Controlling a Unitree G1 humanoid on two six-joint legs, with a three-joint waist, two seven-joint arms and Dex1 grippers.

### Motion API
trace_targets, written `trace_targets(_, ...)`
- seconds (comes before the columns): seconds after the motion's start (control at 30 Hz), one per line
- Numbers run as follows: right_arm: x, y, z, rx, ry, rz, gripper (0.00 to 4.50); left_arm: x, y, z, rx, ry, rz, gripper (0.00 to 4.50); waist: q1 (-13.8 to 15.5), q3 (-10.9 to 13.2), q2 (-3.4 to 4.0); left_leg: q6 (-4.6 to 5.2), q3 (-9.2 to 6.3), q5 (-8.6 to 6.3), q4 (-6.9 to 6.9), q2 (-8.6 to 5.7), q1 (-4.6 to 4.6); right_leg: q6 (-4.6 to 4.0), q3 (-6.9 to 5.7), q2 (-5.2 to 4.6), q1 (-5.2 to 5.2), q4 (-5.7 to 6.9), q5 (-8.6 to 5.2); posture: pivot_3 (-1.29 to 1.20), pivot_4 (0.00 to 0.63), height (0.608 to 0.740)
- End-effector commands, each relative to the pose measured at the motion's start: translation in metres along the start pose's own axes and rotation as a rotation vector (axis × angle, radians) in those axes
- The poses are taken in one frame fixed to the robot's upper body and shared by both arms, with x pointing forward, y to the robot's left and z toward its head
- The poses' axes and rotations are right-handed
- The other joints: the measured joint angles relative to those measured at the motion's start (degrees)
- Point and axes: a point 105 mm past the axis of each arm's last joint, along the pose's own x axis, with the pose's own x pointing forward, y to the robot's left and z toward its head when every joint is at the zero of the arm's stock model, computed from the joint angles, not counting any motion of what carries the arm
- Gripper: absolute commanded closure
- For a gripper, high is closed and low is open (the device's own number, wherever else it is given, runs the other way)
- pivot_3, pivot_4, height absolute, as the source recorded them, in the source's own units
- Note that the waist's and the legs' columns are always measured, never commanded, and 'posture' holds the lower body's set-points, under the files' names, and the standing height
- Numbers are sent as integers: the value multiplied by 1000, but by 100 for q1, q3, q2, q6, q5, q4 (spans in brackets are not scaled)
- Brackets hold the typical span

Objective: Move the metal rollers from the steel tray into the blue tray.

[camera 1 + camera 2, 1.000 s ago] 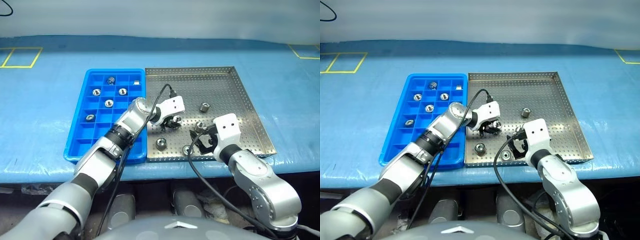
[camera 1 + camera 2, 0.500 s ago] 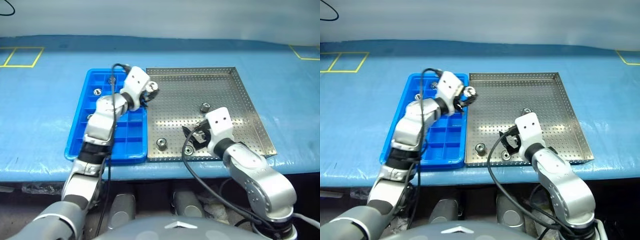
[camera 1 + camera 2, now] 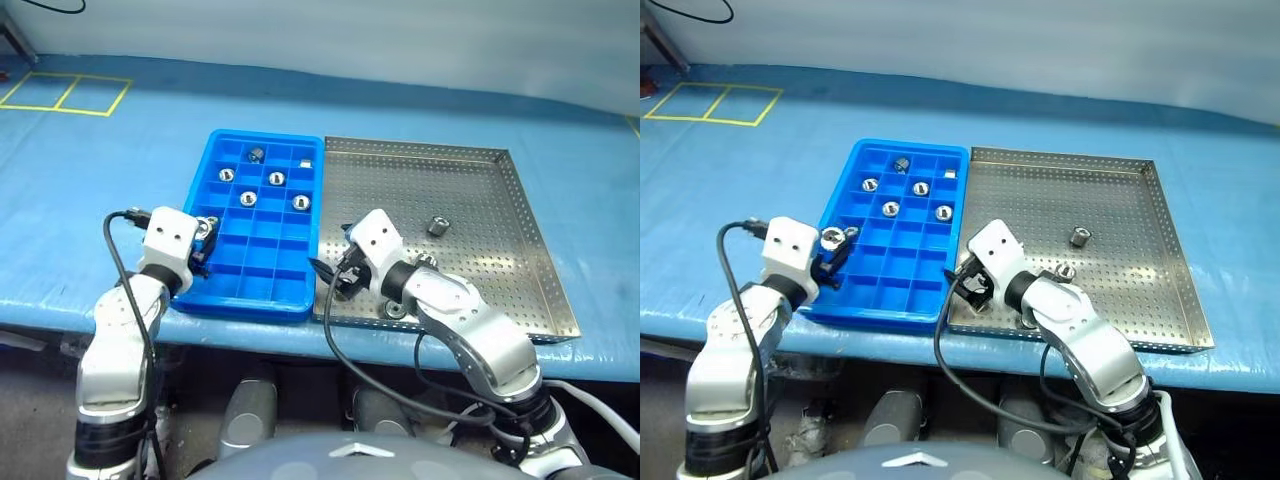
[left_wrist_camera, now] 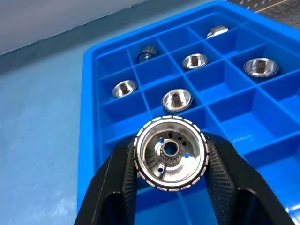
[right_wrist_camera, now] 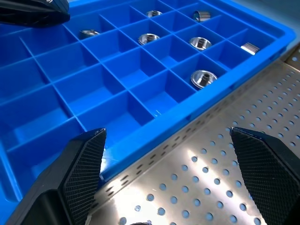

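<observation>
My left tool (image 4: 171,161) is clamped on one metal roller (image 4: 171,153), hanging over the near left edge of the blue tray (image 3: 262,292). Beyond its fingers, six metal rollers (image 4: 176,99) sit in separate compartments. My right tool (image 5: 173,173) is spread wide and empty, over the steel tray (image 3: 500,290) at its rim beside the blue tray. More rollers lie on the steel tray, some to the right of that tool.

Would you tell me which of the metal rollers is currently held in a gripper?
The roller clamped between the left gripper's fingers, over the blue tray's left edge. The others lie loose in tray compartments or on the steel tray.
</observation>
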Motion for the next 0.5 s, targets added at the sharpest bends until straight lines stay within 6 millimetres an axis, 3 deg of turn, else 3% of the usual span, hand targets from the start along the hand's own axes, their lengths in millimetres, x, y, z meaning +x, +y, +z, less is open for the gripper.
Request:
trace_targets(0.03, 2, 5, 12, -26, -56, 27, 0, -6, -2, 11, 5, -45, 24, 2785, 42, 0, 0, -1, 0, 1, 1, 0, 0, 0, 0, 0, 1, 0, 0, 229, 150, 740)
trace_targets(0.27, 2, 8, 13, -44, -74, 53, 0, 9, -13, 15, -8, -59, -27, 2785, 101, 0, -1, -1, 0, 1, -1, -1, -5, -1, -3, 0, -3, -1, 1, 214, 150, 740)
trace_targets(0.5, -2, 9, 11, -38, -74, 34, 0, 19, -24, 6, -3, 0, -110, 2785, 27, 0, -1, -1, 4, 0, -8, 0, -6, -5, -2, 0, -9, -3, -2, 163, 150, 740)
